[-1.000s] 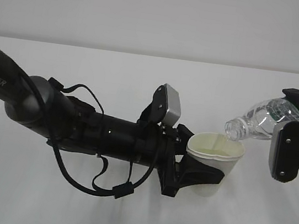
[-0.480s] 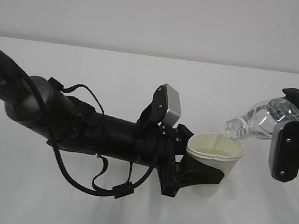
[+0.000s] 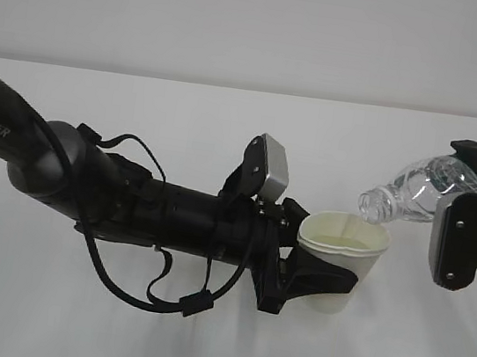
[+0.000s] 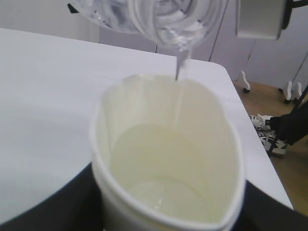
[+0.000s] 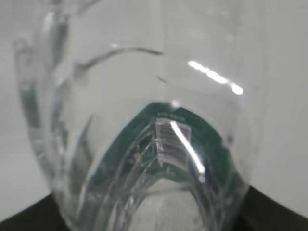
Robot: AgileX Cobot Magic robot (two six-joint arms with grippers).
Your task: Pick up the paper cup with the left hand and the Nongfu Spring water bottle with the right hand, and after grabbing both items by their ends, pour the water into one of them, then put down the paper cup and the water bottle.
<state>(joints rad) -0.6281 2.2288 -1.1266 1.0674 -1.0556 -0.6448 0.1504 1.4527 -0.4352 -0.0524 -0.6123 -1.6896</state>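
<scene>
Pouring now: paper cup (image 3: 340,262) clenched between the left hand (image 3: 309,277) jaws, Nongfu Spring water bottle (image 3: 414,193) gripped by the right hand (image 3: 466,233), neck tipped just above the rim. Thin water (image 4: 179,72) stream dropping in; best kept slow, mouth centred over cup.

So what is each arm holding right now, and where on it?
Left gripper clasps the paper cup around its lower body. Right gripper grips the tilted water bottle at its base end, neck over the cup.
</scene>
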